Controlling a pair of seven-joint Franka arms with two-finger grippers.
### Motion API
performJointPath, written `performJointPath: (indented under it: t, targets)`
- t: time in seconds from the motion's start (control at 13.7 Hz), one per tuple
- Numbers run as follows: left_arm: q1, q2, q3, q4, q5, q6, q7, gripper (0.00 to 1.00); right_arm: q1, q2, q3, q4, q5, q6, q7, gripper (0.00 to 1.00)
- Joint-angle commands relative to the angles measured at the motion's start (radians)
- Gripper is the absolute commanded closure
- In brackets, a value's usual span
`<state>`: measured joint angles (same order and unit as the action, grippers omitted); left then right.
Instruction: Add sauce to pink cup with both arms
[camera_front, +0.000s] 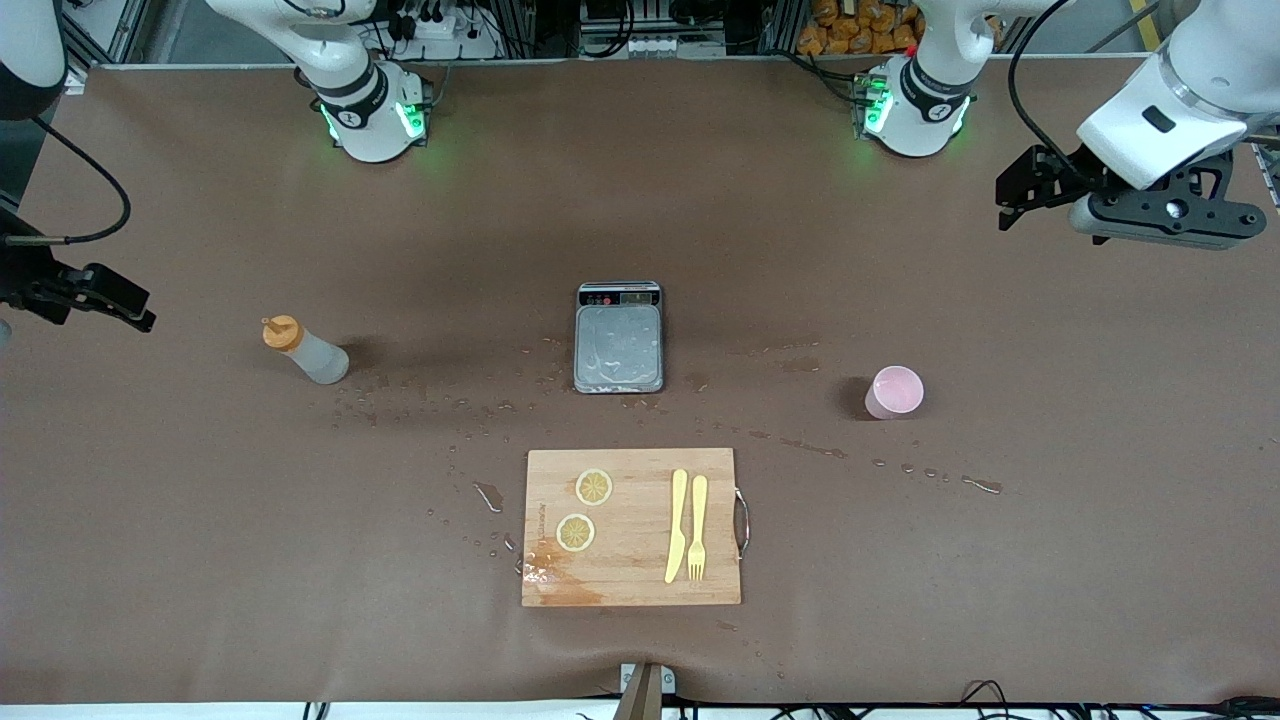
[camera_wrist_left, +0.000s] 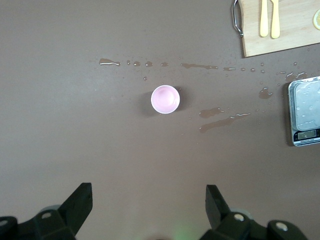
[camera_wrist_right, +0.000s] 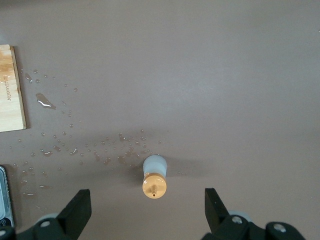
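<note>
The sauce bottle (camera_front: 305, 352), whitish with an orange nozzle cap, stands upright on the brown table toward the right arm's end. It also shows in the right wrist view (camera_wrist_right: 154, 176), seen from above. My right gripper (camera_front: 135, 312) hangs open and empty in the air over the table beside the bottle (camera_wrist_right: 147, 200). The pink cup (camera_front: 894, 391) stands upright and looks empty toward the left arm's end; it also shows in the left wrist view (camera_wrist_left: 165, 99). My left gripper (camera_front: 1012, 200) is open and empty, high over the table at that end (camera_wrist_left: 149, 197).
A grey scale (camera_front: 619, 338) with a wet tray sits mid-table between bottle and cup. A wooden cutting board (camera_front: 631, 527) nearer the front camera bears two lemon slices (camera_front: 594, 487), a yellow knife (camera_front: 677, 525) and fork (camera_front: 697, 525). Liquid drops (camera_front: 810, 448) spot the table.
</note>
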<state>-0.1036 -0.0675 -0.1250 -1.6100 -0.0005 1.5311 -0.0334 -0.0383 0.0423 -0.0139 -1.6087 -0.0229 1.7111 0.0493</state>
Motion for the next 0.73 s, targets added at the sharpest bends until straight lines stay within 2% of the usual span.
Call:
performJointPath:
  t: [0.0, 0.66]
  targets:
    - [0.002, -0.003, -0.002, 0.016, 0.019, -0.016, 0.020, 0.00, -0.015, -0.001, 0.011, 0.003, -0.012, -0.007, 0.015, 0.00]
    - [0.004, 0.050, 0.008, 0.061, 0.014, -0.016, 0.016, 0.00, -0.054, -0.001, 0.011, 0.000, 0.003, -0.044, 0.017, 0.00]
